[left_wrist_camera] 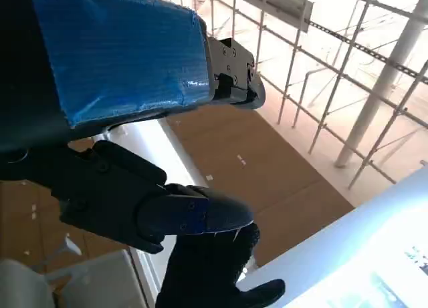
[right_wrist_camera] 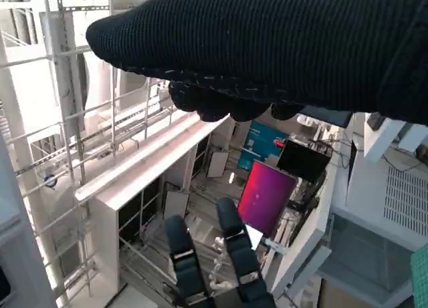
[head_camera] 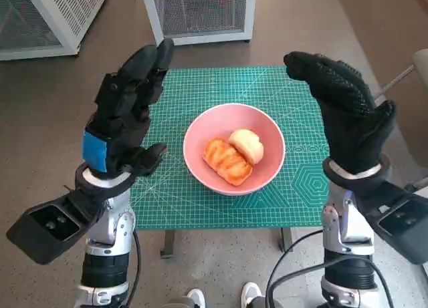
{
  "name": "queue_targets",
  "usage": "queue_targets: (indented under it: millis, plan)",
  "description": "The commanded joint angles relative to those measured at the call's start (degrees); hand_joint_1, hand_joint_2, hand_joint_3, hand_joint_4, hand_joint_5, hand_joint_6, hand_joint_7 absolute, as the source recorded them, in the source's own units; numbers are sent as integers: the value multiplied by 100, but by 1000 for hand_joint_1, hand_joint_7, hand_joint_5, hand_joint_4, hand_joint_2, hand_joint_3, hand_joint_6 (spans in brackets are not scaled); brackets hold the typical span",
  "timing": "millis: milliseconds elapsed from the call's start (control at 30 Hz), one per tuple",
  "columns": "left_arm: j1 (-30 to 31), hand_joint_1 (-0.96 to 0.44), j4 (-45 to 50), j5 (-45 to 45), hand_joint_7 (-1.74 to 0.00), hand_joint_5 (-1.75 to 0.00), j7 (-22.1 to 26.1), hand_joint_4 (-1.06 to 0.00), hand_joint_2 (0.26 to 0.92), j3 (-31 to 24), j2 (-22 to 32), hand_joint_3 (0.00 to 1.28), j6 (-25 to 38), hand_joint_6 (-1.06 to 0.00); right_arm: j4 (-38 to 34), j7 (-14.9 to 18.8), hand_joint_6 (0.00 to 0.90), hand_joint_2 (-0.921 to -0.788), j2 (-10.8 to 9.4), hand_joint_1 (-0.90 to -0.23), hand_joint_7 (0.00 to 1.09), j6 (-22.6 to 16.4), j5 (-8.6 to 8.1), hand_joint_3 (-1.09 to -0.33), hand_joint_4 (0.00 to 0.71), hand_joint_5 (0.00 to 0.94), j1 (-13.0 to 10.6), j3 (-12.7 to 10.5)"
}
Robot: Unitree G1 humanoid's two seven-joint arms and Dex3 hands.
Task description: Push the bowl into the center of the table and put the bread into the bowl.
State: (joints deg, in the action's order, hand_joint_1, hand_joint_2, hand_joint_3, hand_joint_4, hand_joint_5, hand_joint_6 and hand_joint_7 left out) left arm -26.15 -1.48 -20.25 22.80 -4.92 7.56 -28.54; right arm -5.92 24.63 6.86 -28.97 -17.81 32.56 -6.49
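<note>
Fingers spread and empty, our left hand (head_camera: 127,117) and right hand (head_camera: 344,111) flank the pink bowl (head_camera: 234,148), raised clear of it. Two bread pieces (head_camera: 234,156) lie inside the bowl, mid-tabletop (head_camera: 294,201); the task looks complete.

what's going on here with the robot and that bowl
The pink bowl sits about mid-table on the green mat, with two pieces of bread inside it. Neither hand is handling anything: the left hand and the right hand are raised on either side of the bowl, fingers apart, holding nothing. Judging by how things lie, the job looks done.
</note>
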Motion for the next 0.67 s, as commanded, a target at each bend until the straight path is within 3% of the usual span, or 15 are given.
queue_targets:
  millis: [33, 667]
  plan:
    - [-24, -612, 80, -23, -278, 0, 65, -191, 921, 8, 30, 345, 84, -230, 30, -14, 72, -921, 43, -370, 698, 126, 0, -488, 360, 28, -63, 34]
    - [-61, -606, 62, 64, -297, 0, 91, -145, 921, -48, 108, 368, 157, -186, 222, -5, 53, -921, 42, -370, 724, 311, -38, -473, 363, 21, -55, 98]
